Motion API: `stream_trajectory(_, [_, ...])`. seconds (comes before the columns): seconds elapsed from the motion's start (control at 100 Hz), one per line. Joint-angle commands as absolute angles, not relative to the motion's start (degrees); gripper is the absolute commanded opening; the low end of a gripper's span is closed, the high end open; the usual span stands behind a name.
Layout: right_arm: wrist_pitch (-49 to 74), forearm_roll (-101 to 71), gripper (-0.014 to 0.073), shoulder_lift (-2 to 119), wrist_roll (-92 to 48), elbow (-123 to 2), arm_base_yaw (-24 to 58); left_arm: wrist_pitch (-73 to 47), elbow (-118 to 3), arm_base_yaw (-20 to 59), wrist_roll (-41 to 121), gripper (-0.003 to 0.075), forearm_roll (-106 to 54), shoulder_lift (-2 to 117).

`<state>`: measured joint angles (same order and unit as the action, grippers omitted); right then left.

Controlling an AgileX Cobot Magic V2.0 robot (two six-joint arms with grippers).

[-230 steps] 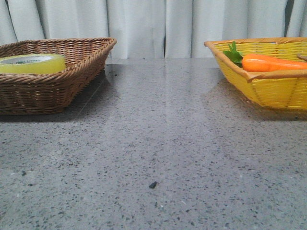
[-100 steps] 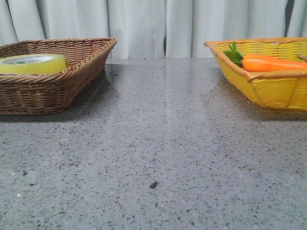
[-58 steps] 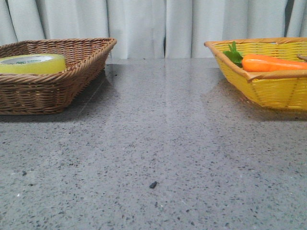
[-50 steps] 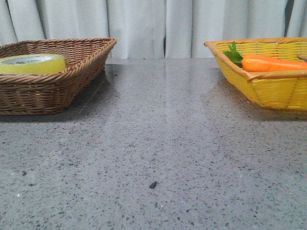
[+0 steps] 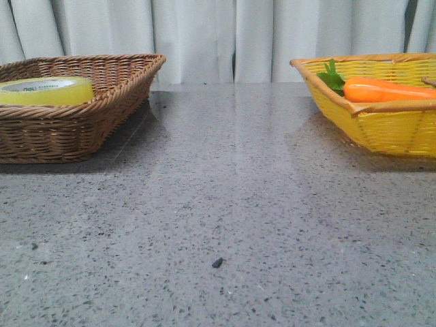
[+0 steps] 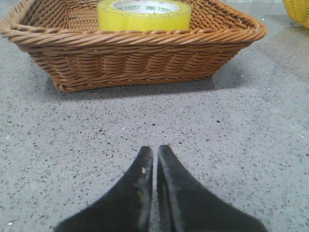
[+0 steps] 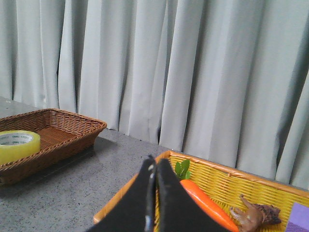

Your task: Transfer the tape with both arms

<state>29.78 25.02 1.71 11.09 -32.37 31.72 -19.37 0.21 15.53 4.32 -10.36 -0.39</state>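
Observation:
The yellow tape roll [image 5: 46, 90] with a white core lies flat in the brown wicker basket [image 5: 82, 122] at the far left. It also shows in the left wrist view [image 6: 144, 14] and the right wrist view [image 7: 18, 145]. My left gripper [image 6: 155, 151] is shut and empty, low over the grey table, a short way in front of the brown basket [image 6: 130, 58]. My right gripper [image 7: 154, 162] is shut and empty, raised by the near rim of the yellow basket [image 7: 231, 186]. Neither arm shows in the front view.
The yellow wicker basket [image 5: 388, 126] at the far right holds an orange carrot [image 5: 388, 89] with green leaves. In the right wrist view the carrot [image 7: 205, 203], a brown root-like item [image 7: 253, 216] and a purple thing [image 7: 300, 217] lie in it. Grey curtains hang behind the table.

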Motion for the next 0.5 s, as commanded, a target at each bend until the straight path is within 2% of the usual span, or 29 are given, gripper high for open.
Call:
stream_trajectory(0.0, [25.33,26.69,-0.0067,2.75,10.89,-33.39,31.71,-17.24,0.68,15.32,3.70,-0.0021,-11.26,-1.36])
stream_trajectory(0.33, [25.69,26.74,-0.0067,2.75,10.89,-28.12,30.89,-17.24,0.68,15.32,3.70,-0.0021,-11.26,-1.36])
stream_trajectory(0.49, [23.78,25.89,-0.0067,2.75,10.89,-21.75,26.82,-17.24,0.68,15.32,3.70,-0.0021,-11.26,-1.36])
